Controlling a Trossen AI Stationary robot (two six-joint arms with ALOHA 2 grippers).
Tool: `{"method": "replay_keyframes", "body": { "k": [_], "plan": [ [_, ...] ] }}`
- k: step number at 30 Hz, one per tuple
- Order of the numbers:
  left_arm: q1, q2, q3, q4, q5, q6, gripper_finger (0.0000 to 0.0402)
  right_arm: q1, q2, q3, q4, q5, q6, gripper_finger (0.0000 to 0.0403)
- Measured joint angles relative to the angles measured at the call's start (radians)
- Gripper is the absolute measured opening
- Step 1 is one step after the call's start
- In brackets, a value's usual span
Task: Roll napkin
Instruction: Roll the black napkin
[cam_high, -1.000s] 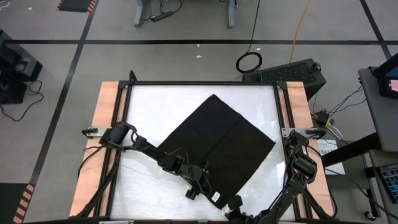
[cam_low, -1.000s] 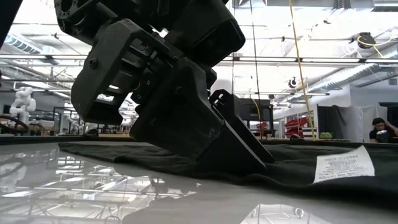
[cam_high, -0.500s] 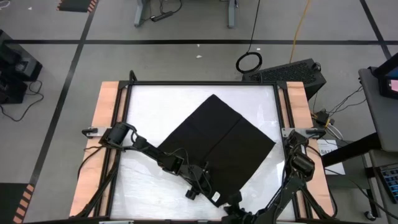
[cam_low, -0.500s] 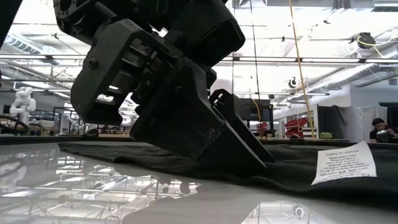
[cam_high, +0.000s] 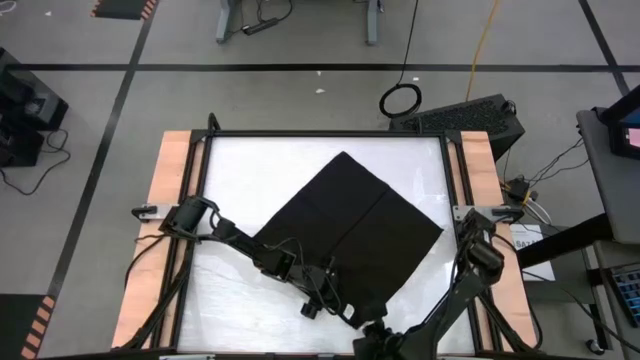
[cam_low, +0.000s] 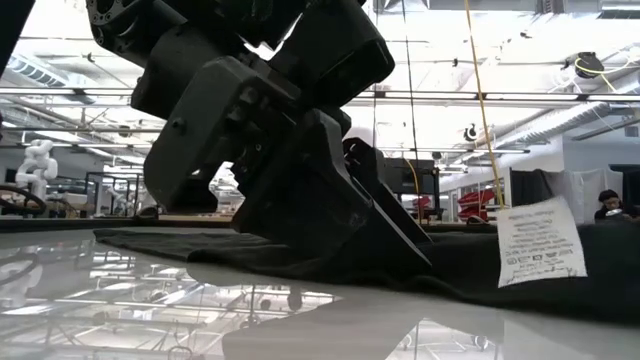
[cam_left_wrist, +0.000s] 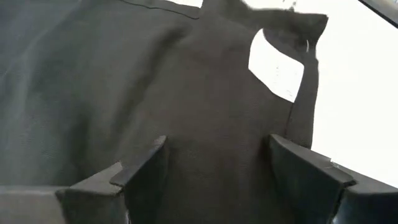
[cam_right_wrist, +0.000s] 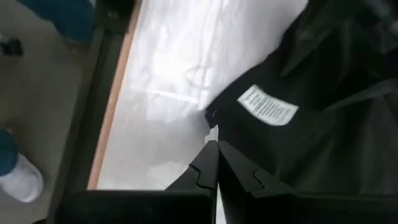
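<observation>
Black fingers of the left gripper (cam_left_wrist: 214, 168) stand spread apart and pressed down on the napkin (cam_high: 350, 235), gripping nothing, just inside the cloth's near corner; the right gripper (cam_right_wrist: 217, 163) has its fingers pressed tightly together at that same corner, right beside the small white tag (cam_right_wrist: 268, 105), and whether they pinch any fabric cannot be told; the tag (cam_low: 540, 242) stands lifted off the table (cam_high: 240, 170) in the low view; outward from both grippers the napkin lies flat as a diamond, its long diagonal running from this near corner away toward the far corner at the table's middle back; both grippers sit at the near end, so a roll would likely travel away from them along that diagonal; the left gripper is farther onto the cloth.
</observation>
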Motion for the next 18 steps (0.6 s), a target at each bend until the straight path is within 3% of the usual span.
{"method": "replay_keyframes", "body": {
  "k": [7, 13, 18],
  "plan": [
    [0.001, 0.0, -0.001, -0.001, -0.011, 0.022, 0.0278, -0.031, -0.068, 0.0, -0.017, 0.031, -0.052, 0.0],
    [-0.004, 0.0, -0.001, -0.001, -0.009, 0.022, 0.0278, -0.118, -0.068, -0.027, 0.031, -0.112, -0.165, 0.0],
    [-0.019, 0.0, -0.001, -0.012, -0.01, 0.022, 0.0278, -0.175, -0.065, -0.071, 0.05, -0.147, -0.233, 0.0]
  ]
}}
